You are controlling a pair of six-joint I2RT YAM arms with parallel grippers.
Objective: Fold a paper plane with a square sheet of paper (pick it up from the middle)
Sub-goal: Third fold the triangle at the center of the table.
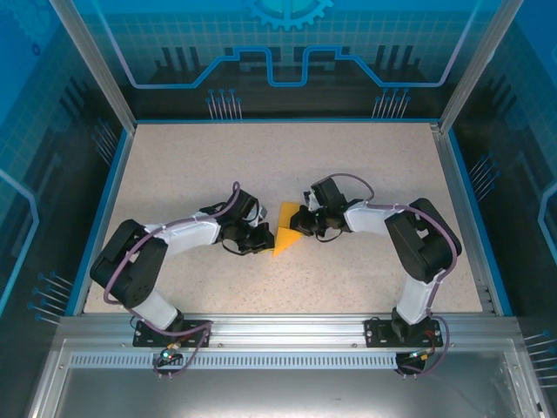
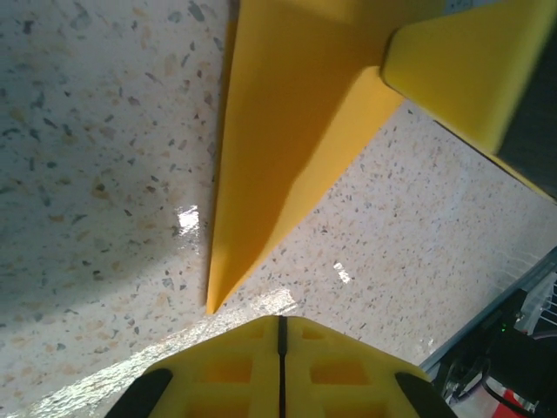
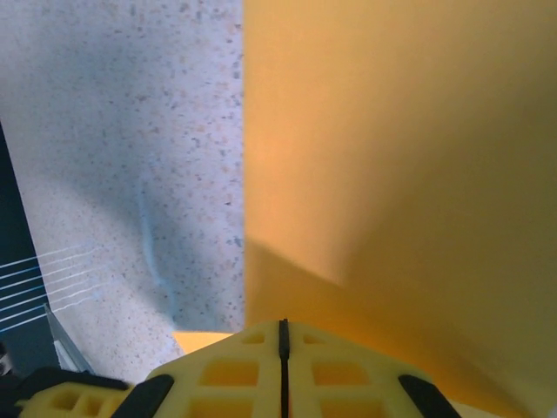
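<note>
Top view: the orange-yellow sheet of paper (image 1: 285, 233), part-folded into a narrow wedge, lies flat on the pale speckled stone-look table (image 1: 174, 174) at mid-table, between the two arms. Wide end faces away from the bases, tip toward them.

Left gripper (image 1: 264, 239), two yellow plastic fingers: jaws closed flush, only a thin seam between them in the left wrist view (image 2: 280, 324). It holds nothing; bare table separates it from the paper's tip (image 2: 287, 131). Judgement: moving just off the point so it can press or run a crease without shifting the sheet.

Right gripper (image 1: 300, 225): jaws likewise together in its own view (image 3: 283, 326), set at the paper's wide end (image 3: 400, 157). Judgement: it is moving over the paper, as if running along the fold.

Hard to make out:
- Whether the right fingers pinch an edge or only bear down on it — the sheet runs beneath the tips and the contact is hidden.
- A blunt yellow plastic block (image 2: 466, 74) over the sheet in the left wrist view is cut off by the frame; probably a right finger.
- The layers and creases merge into shading; number of folds cannot be told.
</note>
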